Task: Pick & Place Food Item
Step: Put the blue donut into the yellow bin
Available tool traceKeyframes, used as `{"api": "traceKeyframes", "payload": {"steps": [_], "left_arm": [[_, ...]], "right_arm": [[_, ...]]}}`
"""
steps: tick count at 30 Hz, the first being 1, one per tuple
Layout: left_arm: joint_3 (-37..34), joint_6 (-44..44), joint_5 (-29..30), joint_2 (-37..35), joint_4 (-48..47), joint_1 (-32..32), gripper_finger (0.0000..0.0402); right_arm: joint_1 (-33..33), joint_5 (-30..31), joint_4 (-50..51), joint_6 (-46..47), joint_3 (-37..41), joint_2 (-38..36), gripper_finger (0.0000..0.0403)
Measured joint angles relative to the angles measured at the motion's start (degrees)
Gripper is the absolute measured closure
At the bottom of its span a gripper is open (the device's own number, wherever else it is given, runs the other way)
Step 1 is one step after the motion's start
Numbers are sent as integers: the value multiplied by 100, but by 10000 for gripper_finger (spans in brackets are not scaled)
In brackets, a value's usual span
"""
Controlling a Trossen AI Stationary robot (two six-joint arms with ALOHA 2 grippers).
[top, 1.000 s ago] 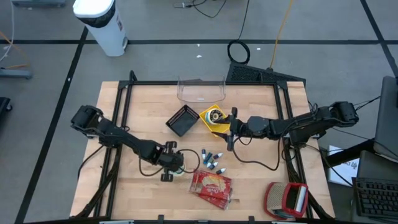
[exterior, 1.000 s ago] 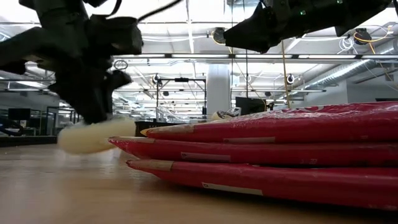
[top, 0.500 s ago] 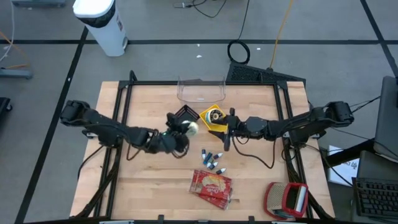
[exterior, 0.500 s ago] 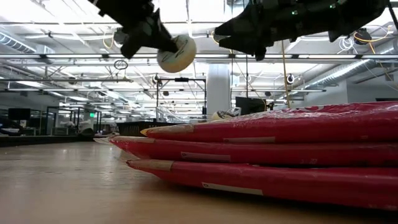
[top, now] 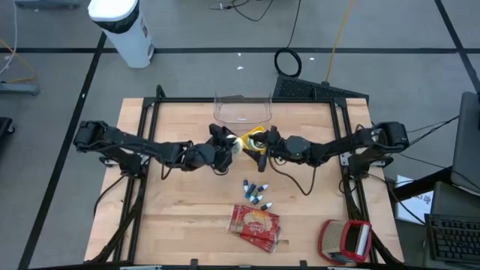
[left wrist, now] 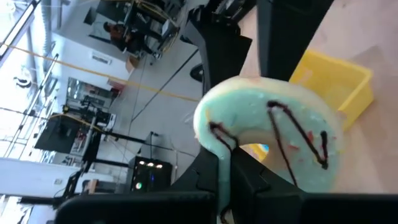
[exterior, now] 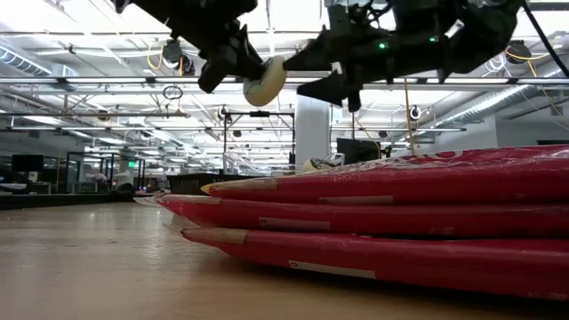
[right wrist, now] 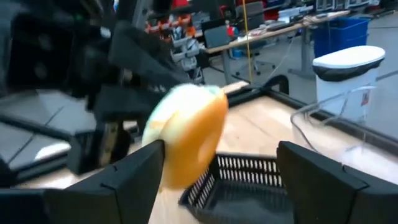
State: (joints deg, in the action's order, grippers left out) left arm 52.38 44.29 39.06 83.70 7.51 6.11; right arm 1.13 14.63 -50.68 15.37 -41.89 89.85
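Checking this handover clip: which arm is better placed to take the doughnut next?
The right: its open hand faces the doughnut, which the left hand holds shut in mid-air between them.

Dark jointed arms (top: 142, 150), black cables (top: 304, 182)

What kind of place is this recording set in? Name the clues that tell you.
Probably a robotics lab or workshop: a wooden bench with two arms, cables trailing over the floor, and, in the low view, an open hall with ceiling trusses and more workstations behind.
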Motion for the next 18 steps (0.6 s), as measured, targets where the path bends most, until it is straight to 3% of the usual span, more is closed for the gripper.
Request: {"api": "traceKeyframes", "payload": {"steps": [4,9,14,18], "left_arm": [[0,7,-15,0,2,-108,379],[0,85,-42,1,-2,-209,379],[0,5,-496,0,22,-186,394],[0,-130,-498,0,35,-161,381]], "right_arm": [[7,-311,15,49,-93,50,105],[-7,-277,-89,51,-96,48,113],[110,-249,-103,258,-167,125,115],[179,-269,35,257,-293,202,121]]}}
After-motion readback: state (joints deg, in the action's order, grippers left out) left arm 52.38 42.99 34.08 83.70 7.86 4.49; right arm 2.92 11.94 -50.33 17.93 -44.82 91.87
